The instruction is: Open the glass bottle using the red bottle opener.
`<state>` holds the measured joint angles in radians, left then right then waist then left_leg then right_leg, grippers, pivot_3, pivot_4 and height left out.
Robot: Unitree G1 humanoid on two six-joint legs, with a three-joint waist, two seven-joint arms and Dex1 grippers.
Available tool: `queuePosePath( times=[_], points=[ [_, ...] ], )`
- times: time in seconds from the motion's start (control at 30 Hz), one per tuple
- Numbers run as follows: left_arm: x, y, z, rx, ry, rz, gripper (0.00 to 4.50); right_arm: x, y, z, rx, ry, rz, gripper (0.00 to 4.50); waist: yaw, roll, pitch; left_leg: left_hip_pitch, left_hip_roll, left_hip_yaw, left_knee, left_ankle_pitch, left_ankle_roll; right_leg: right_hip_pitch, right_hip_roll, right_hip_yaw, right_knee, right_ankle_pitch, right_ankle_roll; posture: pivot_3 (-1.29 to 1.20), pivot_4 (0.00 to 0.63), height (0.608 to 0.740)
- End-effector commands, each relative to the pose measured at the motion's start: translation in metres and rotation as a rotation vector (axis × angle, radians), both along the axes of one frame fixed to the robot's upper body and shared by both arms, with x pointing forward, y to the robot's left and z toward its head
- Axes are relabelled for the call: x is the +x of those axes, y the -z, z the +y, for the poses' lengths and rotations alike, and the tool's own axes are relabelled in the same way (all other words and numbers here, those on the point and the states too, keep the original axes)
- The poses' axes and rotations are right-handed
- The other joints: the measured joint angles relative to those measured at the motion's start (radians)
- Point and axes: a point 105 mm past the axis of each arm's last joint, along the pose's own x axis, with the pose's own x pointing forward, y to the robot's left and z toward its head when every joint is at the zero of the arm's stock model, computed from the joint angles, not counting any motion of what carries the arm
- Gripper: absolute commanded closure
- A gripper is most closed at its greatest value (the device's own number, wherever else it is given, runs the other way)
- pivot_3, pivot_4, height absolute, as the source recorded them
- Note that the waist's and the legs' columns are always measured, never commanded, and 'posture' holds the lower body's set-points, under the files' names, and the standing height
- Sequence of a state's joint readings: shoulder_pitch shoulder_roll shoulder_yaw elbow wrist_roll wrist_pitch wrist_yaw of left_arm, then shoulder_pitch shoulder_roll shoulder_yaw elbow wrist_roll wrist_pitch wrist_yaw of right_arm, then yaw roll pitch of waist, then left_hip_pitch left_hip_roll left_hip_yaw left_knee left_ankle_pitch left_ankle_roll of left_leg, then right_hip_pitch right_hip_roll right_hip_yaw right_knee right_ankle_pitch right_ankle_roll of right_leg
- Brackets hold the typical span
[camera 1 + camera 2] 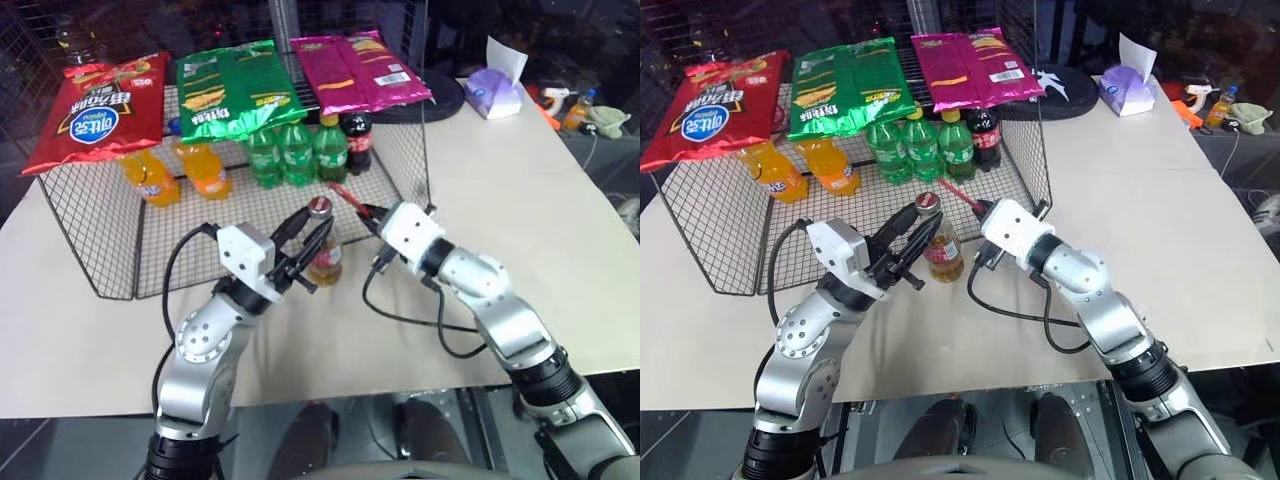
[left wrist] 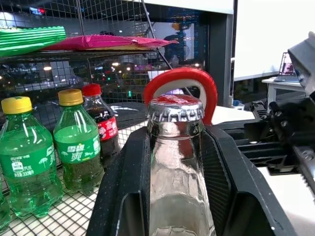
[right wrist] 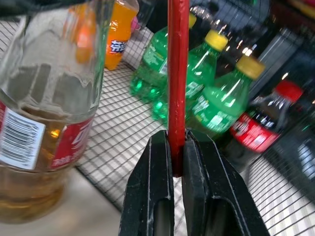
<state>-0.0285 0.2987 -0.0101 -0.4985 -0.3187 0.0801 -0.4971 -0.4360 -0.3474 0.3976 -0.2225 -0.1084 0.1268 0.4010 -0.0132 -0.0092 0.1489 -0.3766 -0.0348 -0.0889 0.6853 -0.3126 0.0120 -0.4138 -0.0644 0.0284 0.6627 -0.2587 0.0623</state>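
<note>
Tabletop [image 1: 520,200]: left gripper [image 1: 305,243] clamps glass bottle [image 1: 324,250]; right gripper [image 1: 368,213] pinches red bottle opener [image 1: 345,196].

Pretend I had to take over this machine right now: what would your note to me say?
Left gripper: fingers closed around the bottle at its neck, holding it upright on the table in front of the wire rack.
Right gripper: shut on the opener, gripping its handle.
Done: bottle steadied, opener picked up and its ring brought just behind the cap.
Left: hook the ring under the cap's edge and lever it off. The cap is still on.
</note>
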Motion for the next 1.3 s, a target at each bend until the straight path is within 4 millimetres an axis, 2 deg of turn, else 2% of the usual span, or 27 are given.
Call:
queuePosePath(
  times=[0.03,0.3,0.47,0.63,0.77,0.93,1.13,1.3],
  points=[
    [0.002,0.013,-0.002,0.02,0.006,0.059,3.61,-0.01,-0.009,0.014,-0.016,-0.073,-0.136,4.5,0.0,0.0,0.0,0.0,0.0,0.0,0.0,0.0,0.0,0.0,0.0,0.0,0.0,0.0,0.0,0.0,0.15,0.74],
    [0.005,0.01,-0.001,0.013,-0.005,0.056,3.61,-0.011,-0.008,0.019,-0.057,-0.084,-0.312,4.5,0.0,0.0,0.0,0.001,0.0,0.0,0.0,0.0,0.0,0.0,0.0,0.0,0.0,0.0,0.0,0.0,0.15,0.74],
    [0.008,0.01,-0.001,0.016,-0.003,0.057,3.61,-0.01,0.006,0.022,-0.194,-0.108,-0.449,4.5,0.0,0.001,-0.001,0.001,0.0,0.001,0.0,0.0,0.0,0.001,0.0,0.0,0.0,0.0,0.0,0.0,0.15,0.74],
    [0.009,0.009,-0.002,0.018,0.003,0.058,3.61,-0.007,0.008,0.026,-0.237,-0.106,-0.588,4.5,-0.001,0.001,-0.001,0.007,0.0,0.002,-0.001,0.0,0.0,0.006,0.001,0.002,0.0,0.0,0.0,0.0,0.15,0.74],
    [0.01,0.01,-0.002,0.02,0.004,0.058,3.61,-0.007,0.005,0.029,-0.257,-0.12,-0.681,4.5,-0.002,0.001,-0.001,0.015,0.0,0.003,-0.002,0.0,0.0,0.012,0.001,0.003,0.0,0.0,0.0,0.0,0.15,0.74],
    [0.011,0.01,-0.003,0.025,0.006,0.057,3.61,0.002,-0.012,0.021,-0.311,-0.099,-0.798,4.5,-0.002,0.001,-0.001,0.015,0.0,0.003,-0.002,0.0,0.0,0.012,0.001,0.003,0.0,0.0,0.0,0.0,0.15,0.74],
    [0.011,0.01,-0.004,0.025,0.008,0.055,3.61,0.016,-0.022,0.007,-0.345,-0.078,-0.83,4.5,-0.002,0.001,-0.001,0.015,0.001,0.003,-0.002,0.0,0.0,0.012,0.001,0.004,0.0,0.0,0.0,0.0,0.15,0.74],
    [0.011,0.01,-0.004,0.026,0.006,0.056,3.61,0.019,-0.024,0.003,-0.35,-0.074,-0.835,4.5,-0.002,0.001,-0.001,0.015,0.001,0.003,-0.002,0.0,0.0,0.012,0.001,0.004,0.0,0.0,0.0,0.0,0.15,0.74]
  ],
)
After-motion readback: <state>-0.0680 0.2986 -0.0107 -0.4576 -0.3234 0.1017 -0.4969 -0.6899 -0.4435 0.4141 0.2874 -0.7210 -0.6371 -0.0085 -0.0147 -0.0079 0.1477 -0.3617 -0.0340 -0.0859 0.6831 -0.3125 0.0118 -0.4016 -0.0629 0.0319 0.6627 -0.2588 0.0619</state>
